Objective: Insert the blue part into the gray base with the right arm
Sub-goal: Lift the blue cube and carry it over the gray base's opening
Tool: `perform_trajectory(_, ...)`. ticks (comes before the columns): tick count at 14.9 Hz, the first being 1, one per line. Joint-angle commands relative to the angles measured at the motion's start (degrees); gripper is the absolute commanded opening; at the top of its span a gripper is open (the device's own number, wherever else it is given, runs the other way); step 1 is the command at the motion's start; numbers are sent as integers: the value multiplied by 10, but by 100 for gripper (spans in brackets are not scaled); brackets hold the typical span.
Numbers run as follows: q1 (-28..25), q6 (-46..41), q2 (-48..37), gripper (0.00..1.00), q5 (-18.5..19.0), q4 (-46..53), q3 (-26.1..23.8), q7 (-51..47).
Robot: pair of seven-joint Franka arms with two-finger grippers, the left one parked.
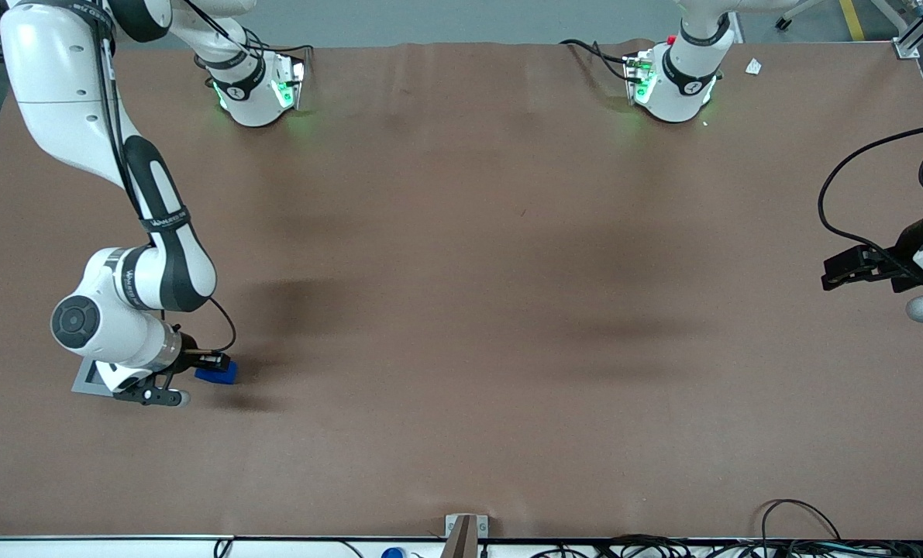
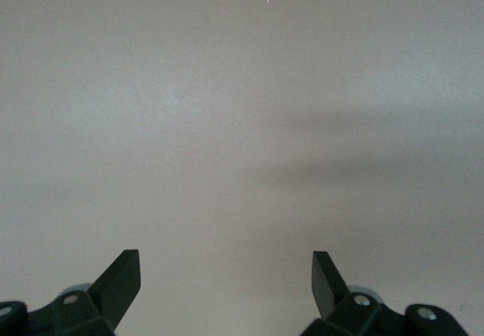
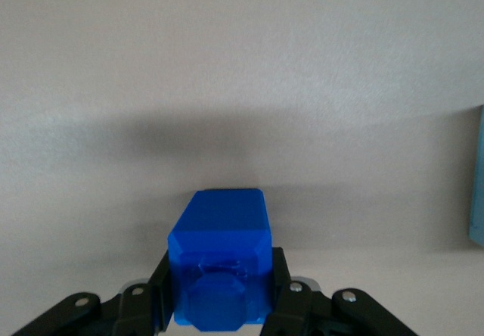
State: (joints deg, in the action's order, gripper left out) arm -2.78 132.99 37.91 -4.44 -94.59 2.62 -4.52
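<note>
My right arm's gripper (image 1: pixel 215 366) hangs low over the table at the working arm's end, near the front edge. It is shut on the blue part (image 1: pixel 221 375), a bright blue block. In the right wrist view the blue part (image 3: pixel 219 264) fills the gap between the two black fingers (image 3: pixel 160 287), stepped end toward the camera, and the gripper (image 3: pixel 219 294) presses on both its sides. The gray base (image 1: pixel 87 378) lies flat on the table beside the gripper, farther toward the table's end. The wrist hides most of it. A pale edge (image 3: pixel 478 177) shows beside the blue part; I cannot tell what it belongs to.
The brown table (image 1: pixel 461 310) stretches wide toward the parked arm's end. Both arm bases (image 1: pixel 256 93) stand along the edge farthest from the front camera. A metal bracket (image 1: pixel 465 531) and cables (image 1: pixel 802 519) lie at the front edge.
</note>
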Motion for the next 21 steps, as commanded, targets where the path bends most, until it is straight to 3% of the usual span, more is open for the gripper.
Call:
perform_trajectory(1, 7, -52, -10, 5, 14, 31, 7, -5)
perform_trajectory(4, 32, -140, -9, 5, 21, 94, 8, -3)
perform_trajectory(7, 60, -146, -9, 4, 51, 113, 7, 16)
perform_trajectory(12, 112, -157, -6, 3, 44, 125, 7, 77)
perform_trajectory(21, 145, -164, -4, 2, 48, 136, 6, 136)
